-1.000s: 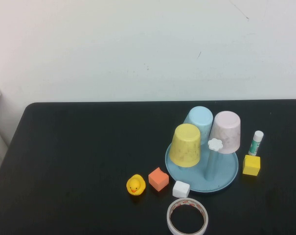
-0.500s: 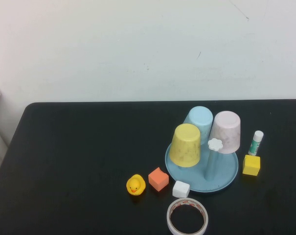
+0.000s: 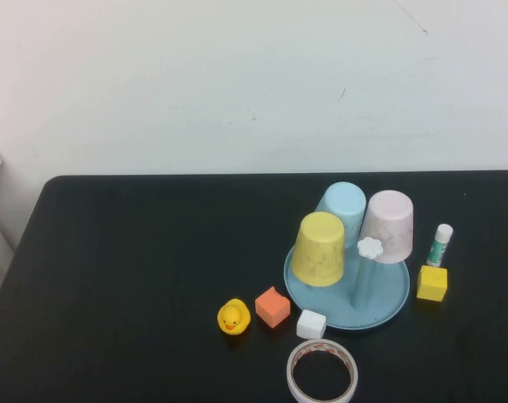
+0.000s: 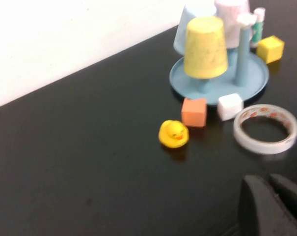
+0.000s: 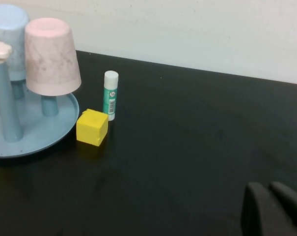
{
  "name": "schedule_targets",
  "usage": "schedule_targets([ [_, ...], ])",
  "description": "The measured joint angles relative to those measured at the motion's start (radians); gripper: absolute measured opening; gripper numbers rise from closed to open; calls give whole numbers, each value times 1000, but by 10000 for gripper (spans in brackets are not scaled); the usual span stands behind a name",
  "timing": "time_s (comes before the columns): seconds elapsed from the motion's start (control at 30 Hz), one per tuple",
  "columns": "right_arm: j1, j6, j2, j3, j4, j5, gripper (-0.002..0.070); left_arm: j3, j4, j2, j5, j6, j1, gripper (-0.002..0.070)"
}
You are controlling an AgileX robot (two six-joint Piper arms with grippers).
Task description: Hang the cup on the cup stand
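Note:
The yellow cup [image 3: 319, 248] [image 4: 205, 47] hangs upside down on a post of the light blue cup stand [image 3: 386, 304] [image 4: 258, 78] [image 5: 40, 135], at its left side. One post with a white flower knob [image 3: 369, 247] [image 4: 247, 19] stands bare. Neither arm shows in the high view. My left gripper [image 4: 271, 184] is shut and empty, raised over the table, well short of the stand. My right gripper [image 5: 270, 189] is shut and empty too, off to the stand's right.
A light blue cup [image 3: 342, 206] and a pale pink cup [image 3: 388, 225] [image 5: 51, 56] hang on the stand. Around it lie a yellow duck [image 3: 233, 317], an orange block [image 3: 272, 306], a white block [image 3: 311, 324], a tape roll [image 3: 322, 373], a yellow cube [image 3: 432, 283] and a glue stick [image 3: 439, 244].

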Motion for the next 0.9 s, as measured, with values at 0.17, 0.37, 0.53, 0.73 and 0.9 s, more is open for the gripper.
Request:
schedule_targets([
  [0.17,0,0,0,0,0,2,-1,90,31,-5,-131,14,119,-1],
  [0.37,0,0,0,0,0,2,-1,163,24,-42,-312,17,411,-1],
  [0.53,0,0,0,0,0,4,-1,210,-56,-96,-346,17,617,-1],
  [0.73,0,0,0,-1,0,6,-1,268,-85,-111,-354,18,711,-1],
  [0.9,0,0,0,-1,0,6,-1,281,-109,-111,-355,27,713,-1],
])
